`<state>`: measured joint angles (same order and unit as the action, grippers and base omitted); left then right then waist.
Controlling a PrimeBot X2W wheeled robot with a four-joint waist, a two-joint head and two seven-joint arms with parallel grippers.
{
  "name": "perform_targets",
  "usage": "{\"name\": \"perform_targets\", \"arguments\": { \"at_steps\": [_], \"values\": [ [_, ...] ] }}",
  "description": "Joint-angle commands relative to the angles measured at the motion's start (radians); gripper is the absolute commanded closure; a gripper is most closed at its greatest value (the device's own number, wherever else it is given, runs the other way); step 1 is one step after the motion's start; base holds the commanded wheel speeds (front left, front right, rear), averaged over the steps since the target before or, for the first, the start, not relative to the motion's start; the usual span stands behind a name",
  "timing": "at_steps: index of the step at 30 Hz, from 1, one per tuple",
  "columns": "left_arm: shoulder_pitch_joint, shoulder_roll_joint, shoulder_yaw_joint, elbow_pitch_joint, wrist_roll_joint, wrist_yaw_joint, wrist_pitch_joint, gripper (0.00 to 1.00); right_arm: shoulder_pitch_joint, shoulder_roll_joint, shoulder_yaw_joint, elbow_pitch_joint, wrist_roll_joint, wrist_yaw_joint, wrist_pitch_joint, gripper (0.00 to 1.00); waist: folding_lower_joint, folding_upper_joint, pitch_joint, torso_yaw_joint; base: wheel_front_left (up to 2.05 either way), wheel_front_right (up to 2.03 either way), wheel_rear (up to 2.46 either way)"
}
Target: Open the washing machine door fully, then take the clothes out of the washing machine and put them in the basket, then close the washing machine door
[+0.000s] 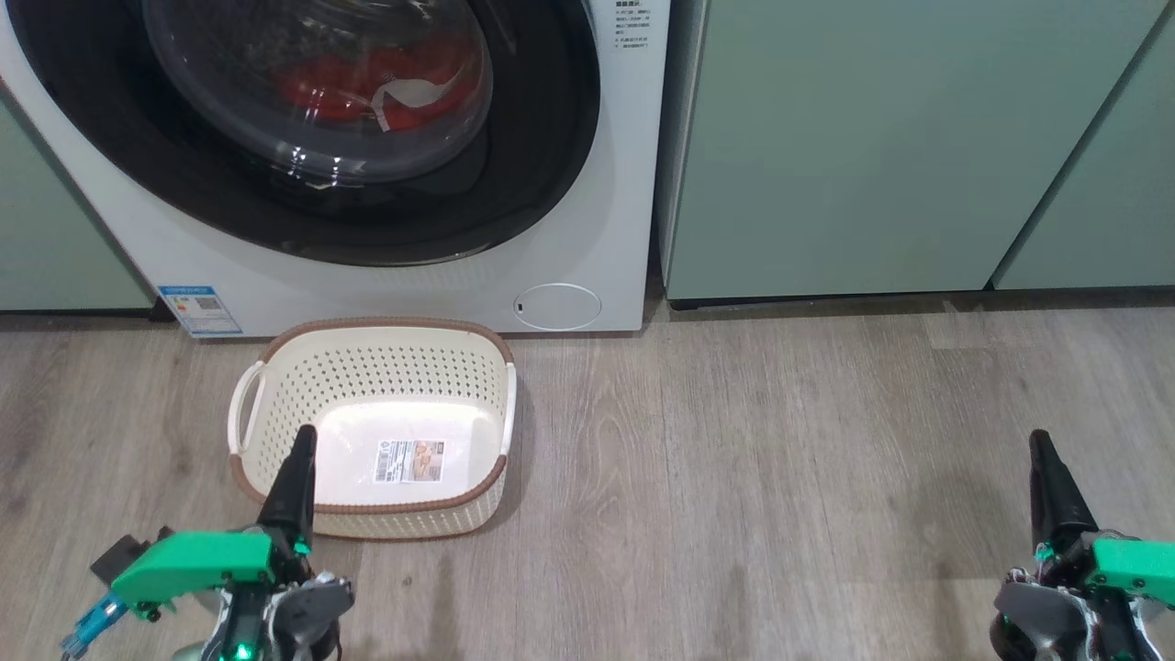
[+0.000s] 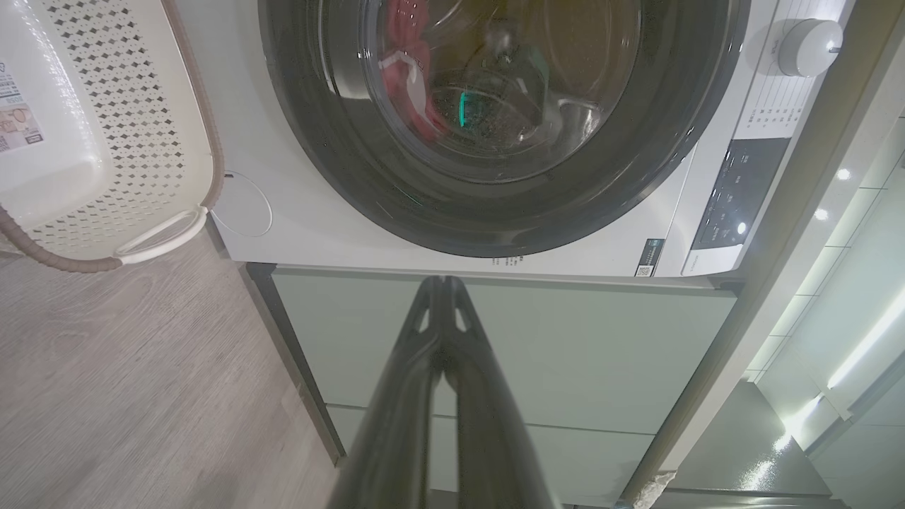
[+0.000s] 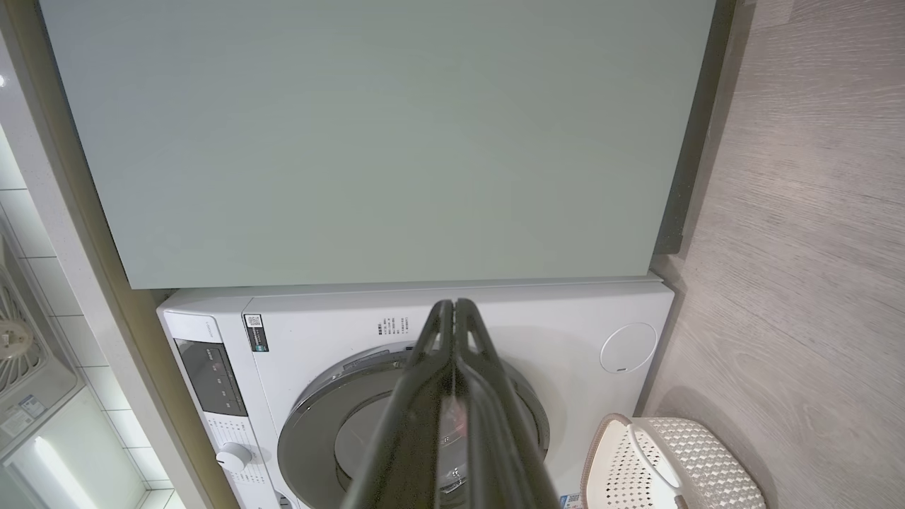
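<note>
The white washing machine stands ahead with its black-rimmed round door slightly ajar. Red clothes with a white stripe show through the glass. On the floor in front sits the cream perforated basket, empty but for a paper label on its base. My left gripper is shut at the basket's near rim, holding nothing. Low at the right my right gripper is shut over bare floor, holding nothing. The left wrist view shows the door, the clothes and the basket.
Pale-green cabinet doors flank the machine on the right and left. Grey wood-look floor stretches between the basket and my right gripper. A round flap and a blue label sticker sit low on the machine's front.
</note>
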<state>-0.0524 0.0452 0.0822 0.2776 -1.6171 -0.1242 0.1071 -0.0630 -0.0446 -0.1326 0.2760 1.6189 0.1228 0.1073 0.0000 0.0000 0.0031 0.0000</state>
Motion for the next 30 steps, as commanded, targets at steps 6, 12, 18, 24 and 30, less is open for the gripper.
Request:
{"name": "perform_targets", "arguments": {
  "at_steps": [6, 12, 18, 24, 30],
  "values": [
    [-0.056, 0.005, 0.033, -0.033, 0.009, -0.007, 0.007, 1.00, -0.045, -0.006, 0.018, -0.031, -0.011, 0.008, 0.006, 1.00, 0.0000, 0.0000, 0.000, 0.000, 0.00, 0.00, 0.00],
    [0.003, -0.001, 0.000, 0.010, 0.000, 0.001, -0.001, 0.00, 0.002, 0.001, 0.001, 0.010, 0.001, 0.000, 0.000, 0.00, 0.0000, 0.0000, 0.000, 0.000, 0.00, 0.00, 0.00],
    [0.043, -0.007, -0.004, 0.066, 0.001, 0.001, -0.005, 0.00, 0.030, 0.016, 0.006, 0.067, 0.001, 0.000, -0.005, 0.00, 0.0000, 0.0000, 0.000, 0.000, 0.00, 0.00, 0.00],
    [0.034, -0.006, -0.010, 0.059, 0.009, 0.001, -0.023, 0.00, 0.026, 0.015, 0.016, 0.050, -0.002, 0.000, -0.022, 0.00, 0.0000, 0.0000, 0.002, 0.000, 0.00, 0.00, 0.00],
    [0.026, -0.005, -0.011, 0.048, 0.039, 0.000, -0.041, 0.00, 0.021, 0.014, 0.024, 0.034, -0.036, 0.001, -0.040, 0.00, 0.0000, 0.0000, 0.003, 0.000, 0.00, 0.00, 0.00]
  ]
}}
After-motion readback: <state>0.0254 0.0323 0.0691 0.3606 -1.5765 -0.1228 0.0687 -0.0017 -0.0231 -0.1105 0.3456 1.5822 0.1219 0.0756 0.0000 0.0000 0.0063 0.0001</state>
